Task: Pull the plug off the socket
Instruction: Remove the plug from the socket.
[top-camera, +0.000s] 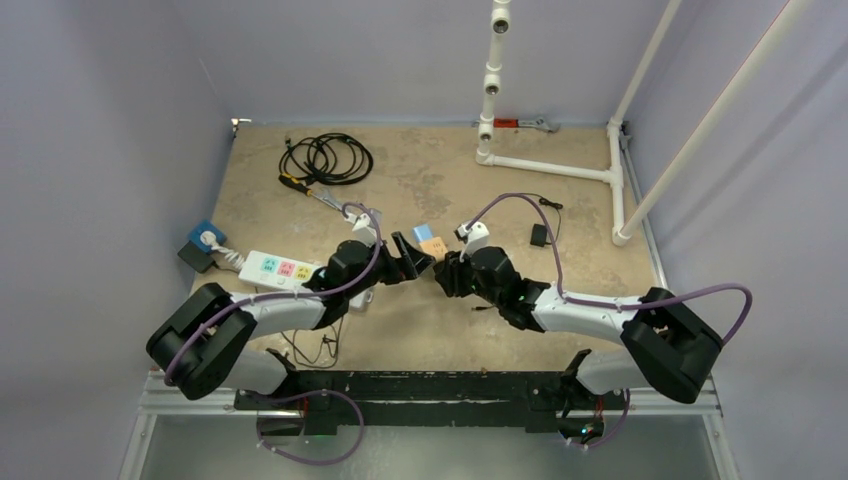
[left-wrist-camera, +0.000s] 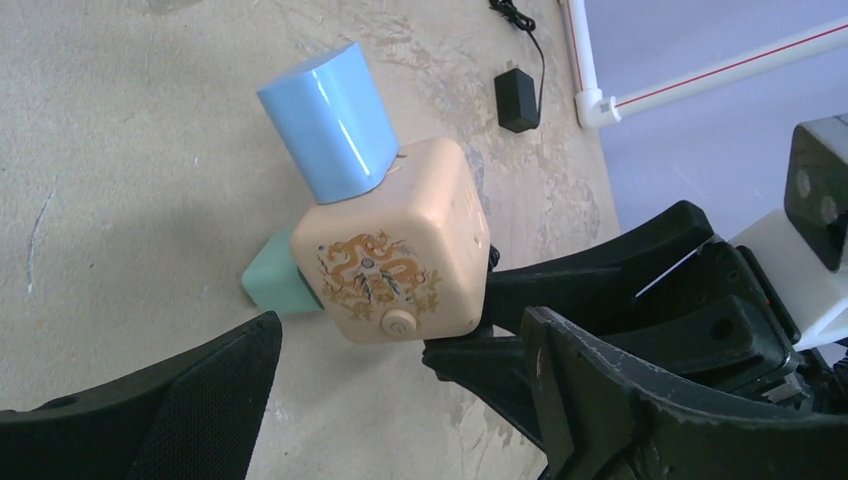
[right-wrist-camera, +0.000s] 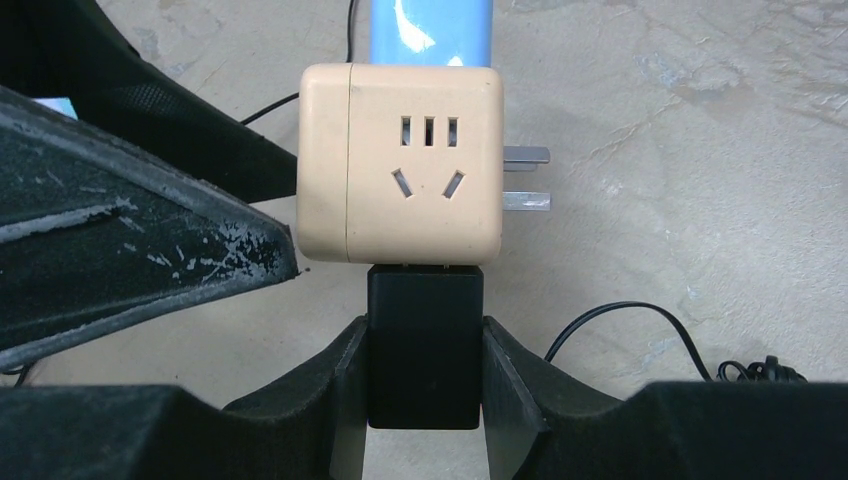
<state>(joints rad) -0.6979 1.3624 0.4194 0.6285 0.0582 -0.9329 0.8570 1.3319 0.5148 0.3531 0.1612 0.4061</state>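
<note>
The socket (left-wrist-camera: 395, 265) is a beige cube with a gold dragon print, held up off the table mid-scene (top-camera: 433, 246). A light blue plug (left-wrist-camera: 330, 120) sticks out of one face, and a teal block (left-wrist-camera: 272, 282) shows behind it. Two metal prongs (right-wrist-camera: 525, 178) jut from its right side. A black plug (right-wrist-camera: 424, 345) sits against the cube's underside, and my right gripper (right-wrist-camera: 424, 350) is shut on it. My left gripper (left-wrist-camera: 400, 400) is open. Its fingers (left-wrist-camera: 190, 400) stand wide on either side below the cube without touching it.
A white power strip (top-camera: 280, 268) and a blue wall plug (top-camera: 205, 238) lie at the left. A coiled black cable (top-camera: 325, 157) and an adjustable wrench lie further back. A black adapter (top-camera: 538, 235) with its thin cord lies at the right, near the white pipe frame (top-camera: 550, 165).
</note>
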